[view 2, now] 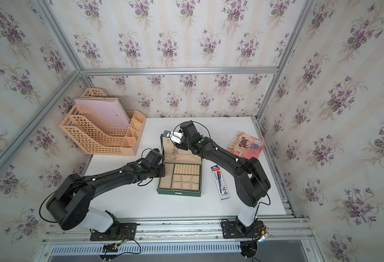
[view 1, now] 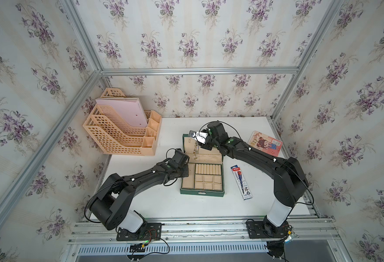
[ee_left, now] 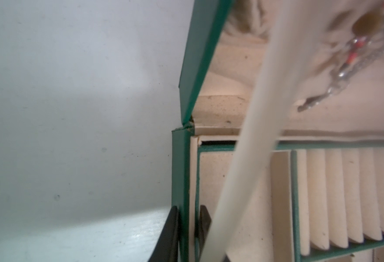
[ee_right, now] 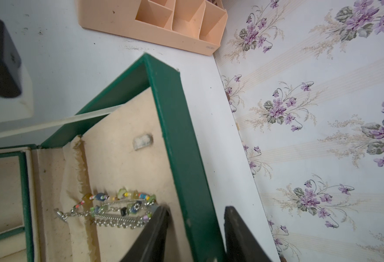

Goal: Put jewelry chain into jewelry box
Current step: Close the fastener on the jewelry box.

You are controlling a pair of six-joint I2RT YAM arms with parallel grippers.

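Right claw, jaws apart, straddles the jewelry box lid; low left claw clamps its wall.

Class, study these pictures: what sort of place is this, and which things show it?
Probably a robot test cell dressed like a home: floral wallpaper on an aluminium frame, left arm and right arm bolted at a white table with a jewelry box.

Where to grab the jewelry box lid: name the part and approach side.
Grip the lid by its free top rim, from above, one finger on each face, as the right gripper straddles it. The lid stands raised on its hinge, and that rim is thin and straight. Avoid the jewelry chain on its lining.
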